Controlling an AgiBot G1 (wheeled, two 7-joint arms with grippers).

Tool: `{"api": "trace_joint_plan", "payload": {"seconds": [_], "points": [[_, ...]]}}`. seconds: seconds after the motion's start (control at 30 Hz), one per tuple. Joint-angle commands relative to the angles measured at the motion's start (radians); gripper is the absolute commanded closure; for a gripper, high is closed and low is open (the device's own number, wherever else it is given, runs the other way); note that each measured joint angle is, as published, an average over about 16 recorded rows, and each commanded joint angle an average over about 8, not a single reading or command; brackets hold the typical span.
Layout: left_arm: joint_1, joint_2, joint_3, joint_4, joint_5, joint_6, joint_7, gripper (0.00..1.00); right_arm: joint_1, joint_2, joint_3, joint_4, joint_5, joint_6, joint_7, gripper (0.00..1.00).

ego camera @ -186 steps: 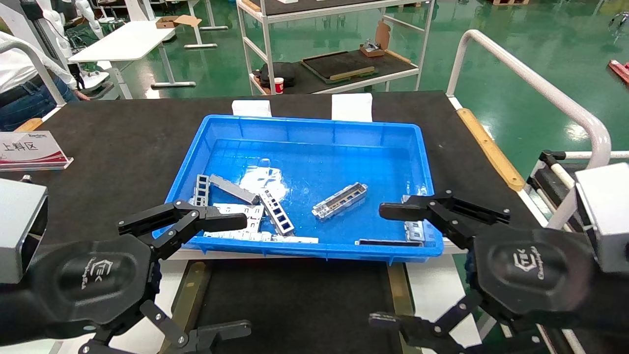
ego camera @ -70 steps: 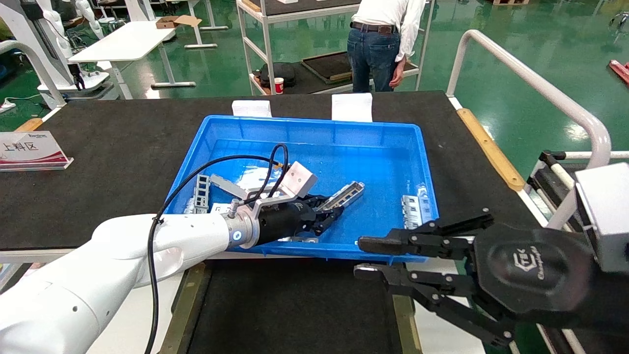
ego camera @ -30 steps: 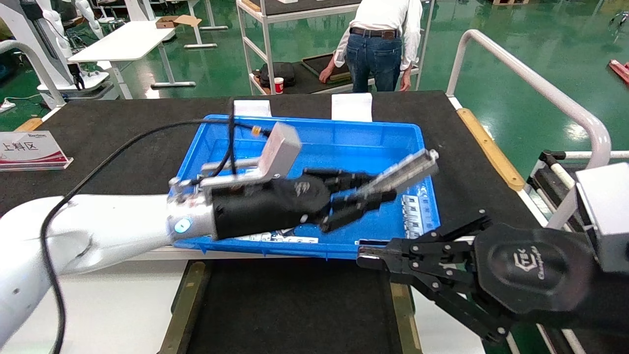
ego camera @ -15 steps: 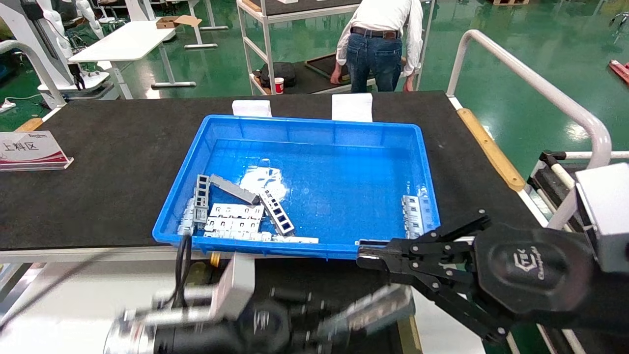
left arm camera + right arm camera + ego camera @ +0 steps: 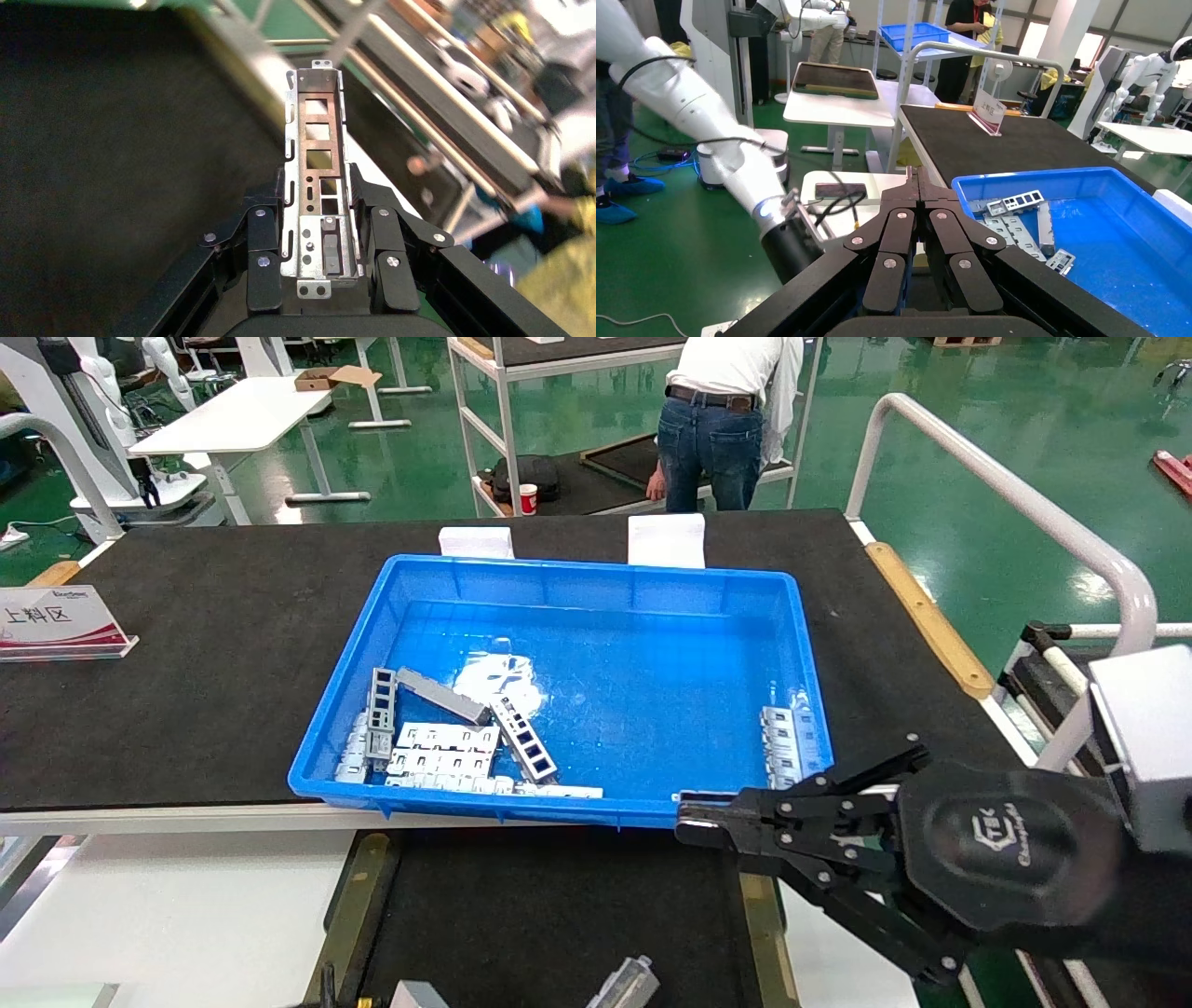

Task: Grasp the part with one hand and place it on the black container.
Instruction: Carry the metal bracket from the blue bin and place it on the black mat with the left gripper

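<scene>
On a black-matted bench (image 5: 205,645) over green factory floor, the left gripper (image 5: 320,232) clasps the part (image 5: 316,189) above the black container (image 5: 549,915); the right gripper (image 5: 919,186) is clenched.

1 blue plastic bin (image 5: 577,575). 1 wide matte black tray (image 5: 559,915) w/ 2 olive-brass side strips (image 5: 358,905). 3 narrow silver-grey metal frame strips w/ rectangular openings (image 5: 524,740) that I can make out. 1 plain grey bar (image 5: 442,696). Flat pale silver notched plates (image 5: 442,747): a few in a pile, exact no. unclear. 2 white cards (image 5: 476,542). 1 red-and-white sign (image 5: 56,621).
</scene>
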Motion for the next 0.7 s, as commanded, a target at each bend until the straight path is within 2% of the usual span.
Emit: {"api": "trace_joint_plan", "payload": {"seconds": [0.03,0.3,0.7], "points": [[0.053,0.016,-0.02,-0.007,-0.038,-0.053,0.008,1.0,0.0,0.0,0.0,0.0,0.0,0.0,0.0,1.0],[0.142,0.148,-0.122,0.012,-0.116,-0.208,0.061,1.0,0.0,0.0,0.0,0.0,0.0,0.0,0.0,1.0],[0.133,0.36,-0.224,0.157,-0.123,-0.356,0.14,1.0,0.0,0.0,0.0,0.0,0.0,0.0,0.0,1.0]]}}
